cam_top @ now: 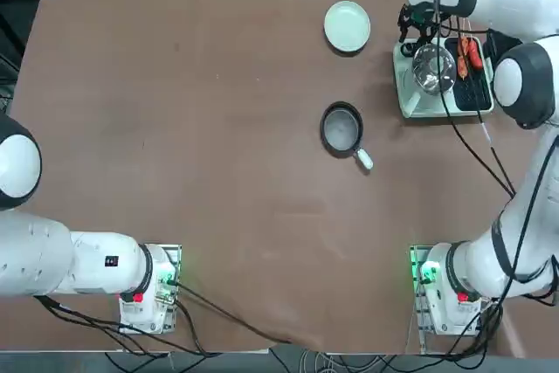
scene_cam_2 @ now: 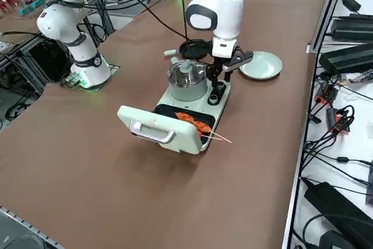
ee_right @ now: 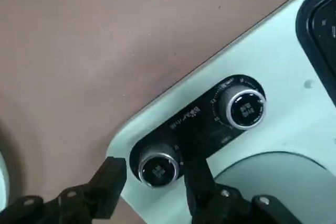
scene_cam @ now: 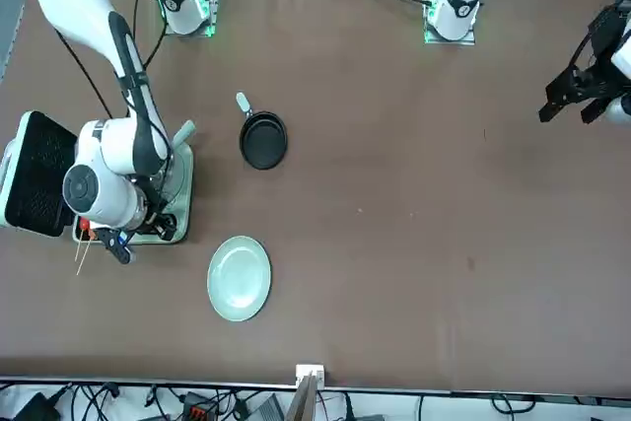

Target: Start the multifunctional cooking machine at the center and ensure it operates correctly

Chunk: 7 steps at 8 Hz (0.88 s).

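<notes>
Fingers: the two black fingers [ee_right: 197, 179] are spread open on either side of the nearer knob [ee_right: 157, 167], one on each flank; contact cannot be confirmed, though one pad looks to be against the knob's side.
Right gripper [ee_right: 152, 182]: it is held low over the control strip, presumably so that the knob can be pinched and turned.
Knobs: two silver-faced dials are set in a dark panel; the second knob [ee_right: 242, 107] is left free, further along the strip.
Multifunctional cooking machine [scene_cam_2: 189, 115]: it is placed at the far right of the table, well away from its centre, with the control end turned toward the plate side.
Pot [scene_cam_2: 186, 79]: it is seated beside the controls under a glass lid.
Hinged lid [scene_cam_2: 160, 129]: it is folded open, so the skewers [scene_cam_2: 195, 123] on the grill plate are exposed.
Frying pan [cam_top: 341, 128] and plate [cam_top: 347, 25]: they are set apart from the machine, out of the arm's way.
Step judged: the start dial is about to be gripped.
</notes>
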Tool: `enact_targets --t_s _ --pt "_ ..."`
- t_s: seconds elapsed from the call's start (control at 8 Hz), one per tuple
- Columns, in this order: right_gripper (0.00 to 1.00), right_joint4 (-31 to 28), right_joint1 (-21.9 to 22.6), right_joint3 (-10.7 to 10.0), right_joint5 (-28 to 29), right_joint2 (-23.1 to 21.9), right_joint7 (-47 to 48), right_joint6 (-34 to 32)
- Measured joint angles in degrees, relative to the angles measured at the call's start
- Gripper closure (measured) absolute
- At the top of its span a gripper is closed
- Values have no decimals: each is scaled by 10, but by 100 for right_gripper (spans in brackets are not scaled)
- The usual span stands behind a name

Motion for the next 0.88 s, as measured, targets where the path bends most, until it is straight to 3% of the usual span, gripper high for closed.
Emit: enact_targets --t_s 0.88 --pt "34 0 0 0 0 1 -10 2"
